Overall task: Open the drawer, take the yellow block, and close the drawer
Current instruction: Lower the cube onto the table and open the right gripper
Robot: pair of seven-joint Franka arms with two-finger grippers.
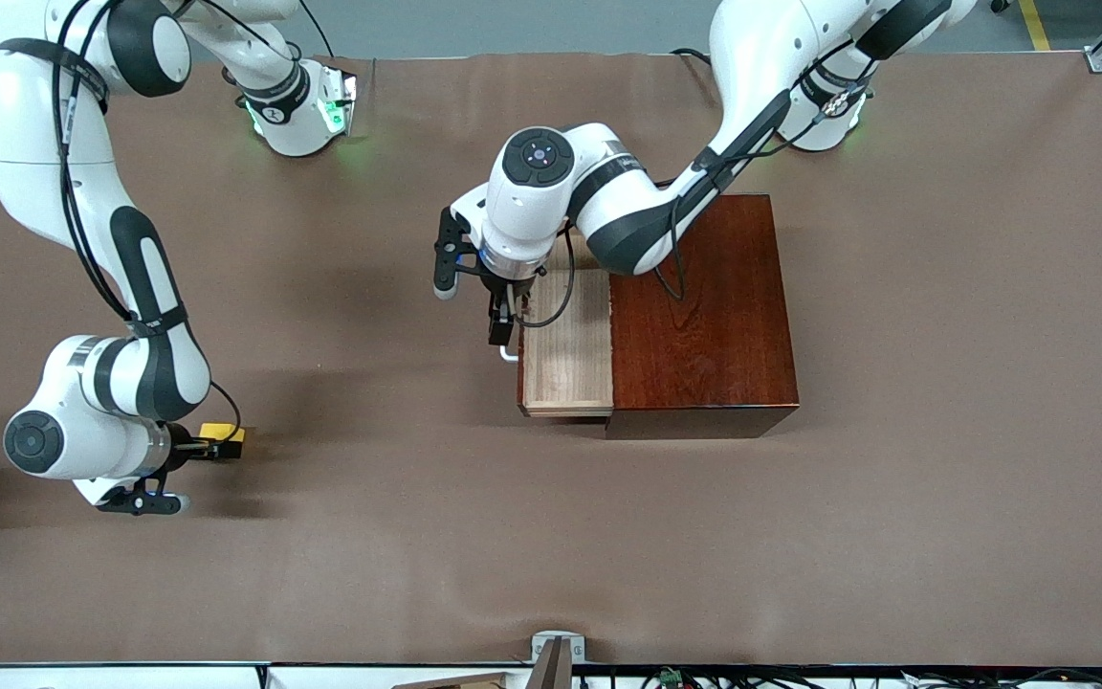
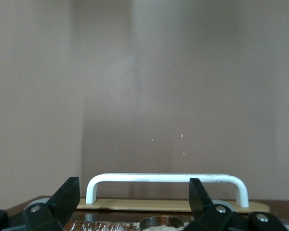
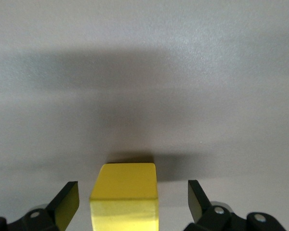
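The yellow block (image 1: 225,438) rests on the brown table near the right arm's end. My right gripper (image 1: 213,446) is low around it and open. In the right wrist view the yellow block (image 3: 125,197) sits between the fingers of the right gripper (image 3: 132,188) with a gap on each side. The drawer (image 1: 567,356) stands pulled out of the mahogany cabinet (image 1: 704,316), its pale tray bare where it shows. My left gripper (image 1: 503,323) hangs open at the drawer front. In the left wrist view the white handle (image 2: 164,178) lies just past the left gripper (image 2: 132,187), ungripped.
The brown mat (image 1: 800,536) covers the whole table. A small metal bracket (image 1: 556,651) sits at the table edge nearest the front camera. The left arm's forearm (image 1: 647,215) crosses above the cabinet's top.
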